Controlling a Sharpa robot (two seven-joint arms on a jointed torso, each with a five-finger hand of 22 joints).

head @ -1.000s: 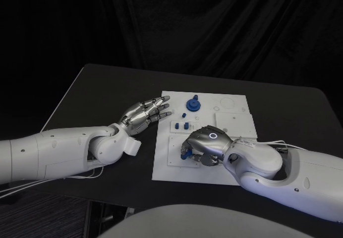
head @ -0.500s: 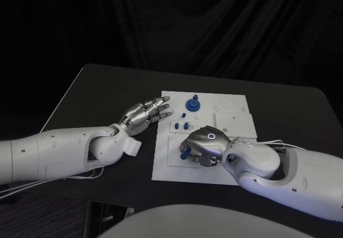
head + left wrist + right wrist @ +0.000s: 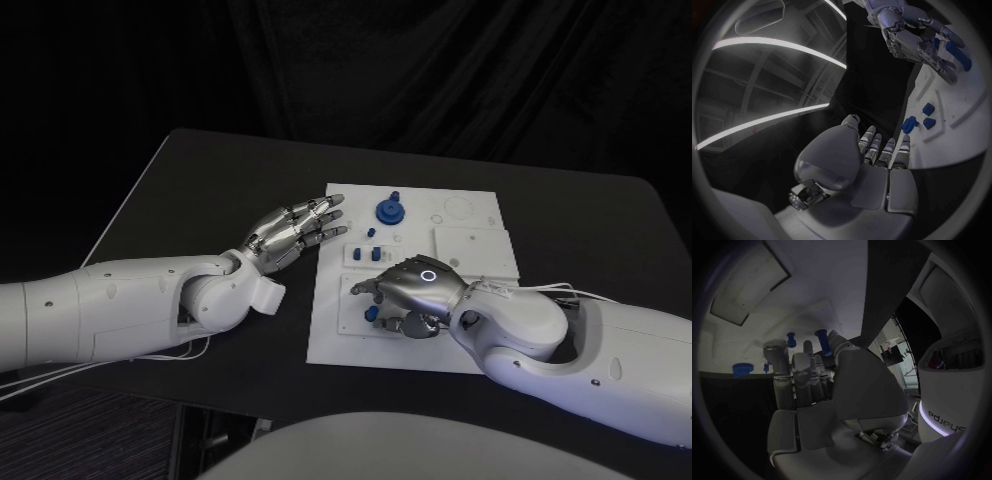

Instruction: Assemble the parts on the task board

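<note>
The white task board [image 3: 433, 345] lies mid-table. My right hand [image 3: 407, 293] hovers over its near-left part, fingers spread, with a blue peg [image 3: 372, 313] standing just under the fingertips; nothing is visibly pinched. In the right wrist view two blue pegs [image 3: 822, 337] [image 3: 791, 338] stand on the board [image 3: 748, 325] just beyond the fingers [image 3: 807, 365]. A round blue part [image 3: 389, 211] sits at the far side, with small blue pieces [image 3: 362, 255] between. My left hand [image 3: 296, 232] floats flat and open at the board's left edge, holding nothing.
The black table [image 3: 202, 190] surrounds the board, with bare room at far left and right. The board's right half carries pale recessed plates [image 3: 473, 250]. In the left wrist view small blue pieces [image 3: 909, 124] lie ahead of the left fingers.
My right hand's fingers have uncurled and spread away from the blue peg near the board's front left. The left hand has stayed put.
</note>
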